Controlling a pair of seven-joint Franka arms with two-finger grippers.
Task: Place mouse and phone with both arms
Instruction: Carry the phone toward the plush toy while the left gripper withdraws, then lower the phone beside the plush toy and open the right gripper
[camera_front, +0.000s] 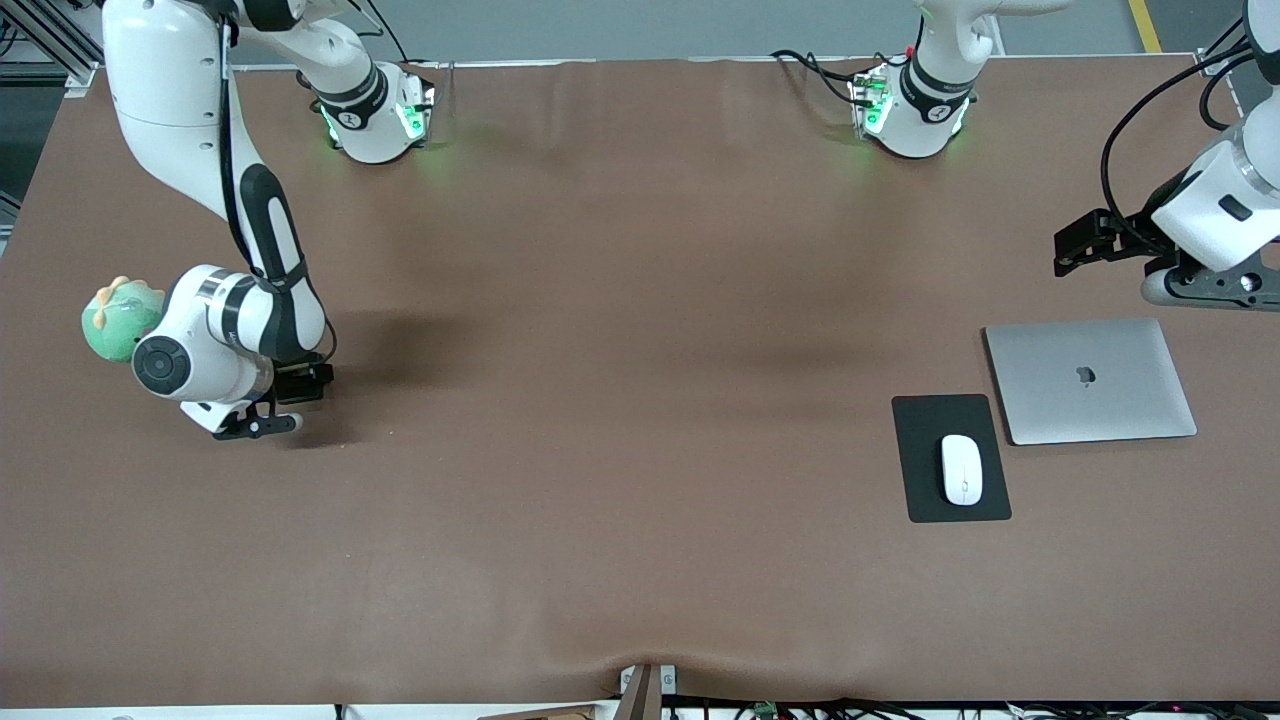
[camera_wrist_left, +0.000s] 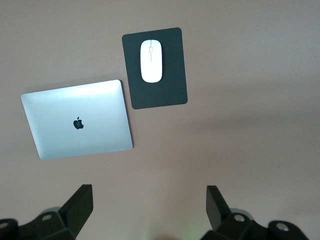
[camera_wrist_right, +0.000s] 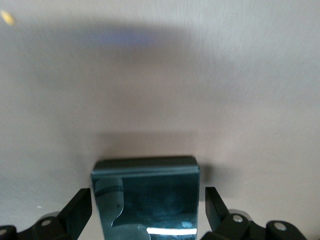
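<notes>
Mouse lengthwise on pad; phone between wide right pincer; left pincer wide.

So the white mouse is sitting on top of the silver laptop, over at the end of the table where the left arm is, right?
Not quite. The mouse lies on the black mouse pad, which sits beside the closed silver laptop, at the left arm's end of the table. The front view shows this, and the left wrist view agrees.

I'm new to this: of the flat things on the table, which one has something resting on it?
The black mouse pad. The white mouse lies on it. The silver laptop beside it, closed, carries nothing.
</notes>
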